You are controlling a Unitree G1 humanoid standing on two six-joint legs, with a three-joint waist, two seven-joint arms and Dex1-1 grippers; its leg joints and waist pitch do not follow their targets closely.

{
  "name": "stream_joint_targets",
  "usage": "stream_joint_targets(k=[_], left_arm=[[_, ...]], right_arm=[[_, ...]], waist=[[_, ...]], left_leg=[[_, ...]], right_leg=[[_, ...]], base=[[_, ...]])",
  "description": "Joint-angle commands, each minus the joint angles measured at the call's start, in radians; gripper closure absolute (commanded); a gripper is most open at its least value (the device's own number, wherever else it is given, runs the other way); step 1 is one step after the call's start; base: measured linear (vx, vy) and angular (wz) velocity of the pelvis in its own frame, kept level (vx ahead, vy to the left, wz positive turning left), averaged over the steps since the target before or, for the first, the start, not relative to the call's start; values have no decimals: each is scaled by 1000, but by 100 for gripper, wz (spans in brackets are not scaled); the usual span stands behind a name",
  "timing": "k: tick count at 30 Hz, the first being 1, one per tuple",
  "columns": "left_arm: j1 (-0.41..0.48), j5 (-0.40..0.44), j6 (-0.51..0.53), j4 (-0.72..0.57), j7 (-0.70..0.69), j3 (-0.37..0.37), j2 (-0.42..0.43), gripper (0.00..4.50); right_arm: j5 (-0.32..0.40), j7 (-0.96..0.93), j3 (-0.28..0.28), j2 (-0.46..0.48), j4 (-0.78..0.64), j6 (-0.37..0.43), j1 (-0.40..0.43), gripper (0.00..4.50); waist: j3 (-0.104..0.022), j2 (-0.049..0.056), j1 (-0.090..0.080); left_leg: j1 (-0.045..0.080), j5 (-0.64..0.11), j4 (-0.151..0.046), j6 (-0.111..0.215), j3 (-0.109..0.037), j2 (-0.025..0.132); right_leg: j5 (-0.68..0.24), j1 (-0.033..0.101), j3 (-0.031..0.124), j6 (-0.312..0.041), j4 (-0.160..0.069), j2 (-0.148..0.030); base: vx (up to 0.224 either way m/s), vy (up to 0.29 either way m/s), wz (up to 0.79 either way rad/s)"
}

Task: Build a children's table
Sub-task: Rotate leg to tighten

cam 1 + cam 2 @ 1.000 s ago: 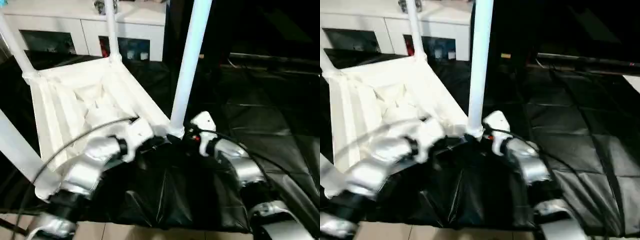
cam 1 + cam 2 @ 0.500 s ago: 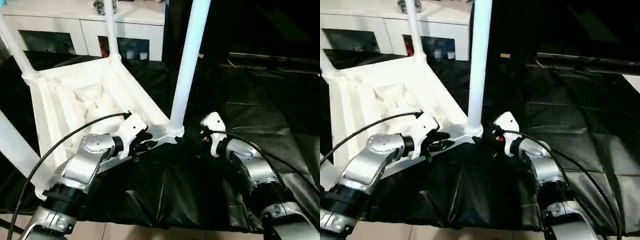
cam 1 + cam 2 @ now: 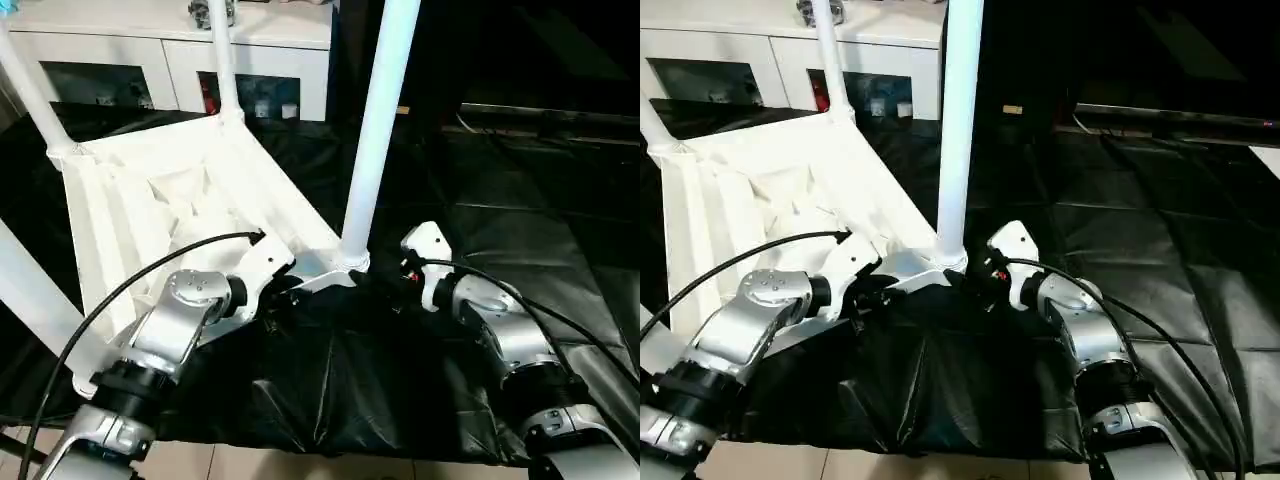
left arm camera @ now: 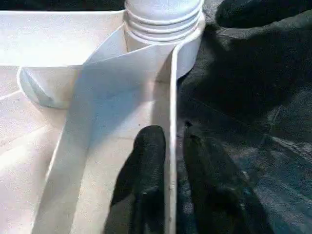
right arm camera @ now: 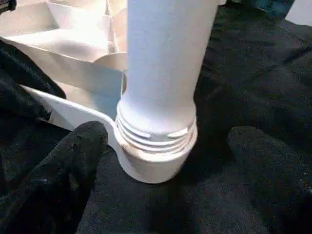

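The children's table lies upside down on the black-draped work table, its white tabletop showing the ribbed underside. Legs rise from the corner sockets: one at the far left, one at the far corner, one cut by the left edge of the head view, and the near one, a tall white leg, standing in the corner socket between the two grippers.

The left gripper sits at the tabletop's near edge, just to the left of that socket. Its two black fingers straddle the thin upright rim wall, one inside the tray, one outside over the black cloth, and they stand nearly closed with the rim between them. Whether they truly pinch the wall or merely bracket it is hard to say from this angle; it looks like a light grip.

The right gripper sits just to the right of the socket, jaws spread wide. Its fingers flank the threaded collar at the foot of the near leg, one on each side and clear of it, holding nothing. In the right wrist view the left gripper's dark fingers show on the rim beyond the collar.

Behind the work table stands a white cabinet with glass doors.
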Motion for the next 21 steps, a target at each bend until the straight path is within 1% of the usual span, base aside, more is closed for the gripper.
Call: stream_joint_targets(k=[1,3,4,5,9,10,11,12,13,15,16,17,21], left_arm=[[-12,7,-2,19,-9,-12,7,410],[-15,0,-10,27,-32,-22,12,416],[-15,0,-10,27,-32,-22,12,421],[-14,0,-16,32,-47,-30,16,443],[0,2,-20,18,-92,-59,30,443],[11,-5,-16,4,-113,-69,32,443],[16,-5,-21,0,-120,-74,35,443],[23,-4,-32,-6,-132,-82,38,443],[24,-4,-33,-7,-133,-83,39,443],[42,-9,-76,-25,-172,-98,51,443],[52,-17,-92,-36,-192,-103,56,443],[62,-25,-99,-49,-210,-108,61,443],[92,-51,-115,-99,-243,-111,71,443]], right_arm=[[4,6,-3,-9,-16,6,6,0],[-1,15,3,-14,-18,3,5,0],[-1,15,3,-14,-18,3,5,0],[-5,23,9,-17,-14,-4,2,0],[-1,52,15,-21,2,-8,-12,0],[7,77,19,-23,8,-4,-19,0],[5,83,22,-26,9,-6,-21,0],[1,94,29,-29,9,-9,-23,0],[0,94,29,-30,9,-10,-23,0],[-17,105,43,-38,13,-21,-29,0],[-22,115,50,-42,16,-23,-32,0],[-26,129,58,-45,16,-24,-33,0],[-44,190,92,-59,11,-36,-29,0]], waist=[[-67,12,3],[-67,12,3],[-68,13,3],[-68,14,3],[-69,15,2],[-70,14,2],[-70,15,3],[-69,13,3],[-68,14,3],[-67,12,5],[-67,13,7],[-66,11,6],[-65,10,9]], left_leg=[[-8,-219,-58,47,23,-23],[-9,-220,-58,47,23,-24],[-9,-218,-58,48,23,-23],[-9,-218,-58,48,23,-23],[-9,-208,-57,55,23,-23],[-8,-205,-57,58,23,-21],[-9,-205,-57,59,23,-21],[-9,-205,-57,61,23,-21],[-8,-209,-57,61,24,-20],[-8,-220,-59,58,23,-19],[-6,-228,-59,55,23,-19],[-6,-234,-59,55,24,-19],[-7,-233,-60,54,24,-17]], right_leg=[[-185,73,14,-234,-61,-10],[-185,74,14,-235,-61,-10],[-182,73,14,-236,-61,-10],[-180,73,14,-237,-61,-10],[-149,74,14,-249,-57,-9],[-144,75,14,-253,-56,-10],[-143,75,13,-256,-55,-10],[-144,75,13,-257,-56,-10],[-150,74,14,-257,-57,-11],[-175,73,13,-253,-58,-12],[-191,70,13,-248,-60,-13],[-198,70,14,-245,-61,-12],[-200,70,15,-239,-59,-12]], base=[[0,0,0],[0,0,0],[0,0,0],[0,0,0],[0,0,0],[0,0,0],[0,0,0],[0,0,0],[0,0,0],[0,0,0],[0,0,0],[0,0,0],[0,0,0]])
